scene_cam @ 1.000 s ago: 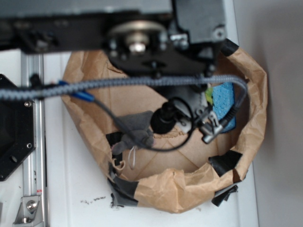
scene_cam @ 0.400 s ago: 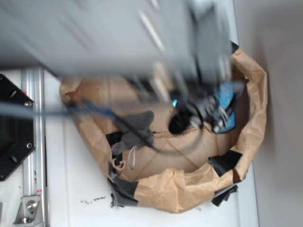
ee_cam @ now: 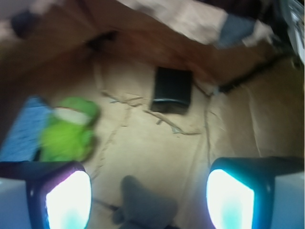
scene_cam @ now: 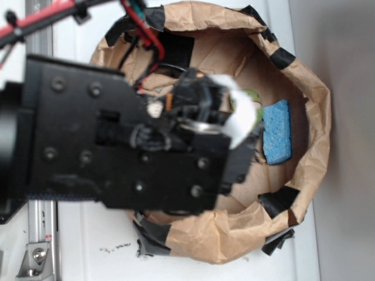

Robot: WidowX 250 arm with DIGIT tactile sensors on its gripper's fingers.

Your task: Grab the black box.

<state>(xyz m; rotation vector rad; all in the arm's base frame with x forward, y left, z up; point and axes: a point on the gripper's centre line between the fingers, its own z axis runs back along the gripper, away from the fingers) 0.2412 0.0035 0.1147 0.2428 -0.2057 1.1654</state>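
Black box (ee_cam: 172,89): lay on the brown paper, alone.
Gripper (ee_cam: 147,191): jaws wide open, holding nothing, well apart from the box.
Green toy (ee_cam: 69,130): sat beside the blue sponge (ee_cam: 23,131).

black box (ee_cam: 172,89) | glossy, rectangular | flat on brown paper

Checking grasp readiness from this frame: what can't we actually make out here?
- Black box: seen only in the wrist view; in the exterior view the arm hides it.
- Grey plush toy: wrist view, cut off by the bottom edge.
- Green toy: motion blur, shape unclear.
- Blue sponge: in the wrist view, cut by the left edge.
- Gripper: fingertips partly washed out by glare.
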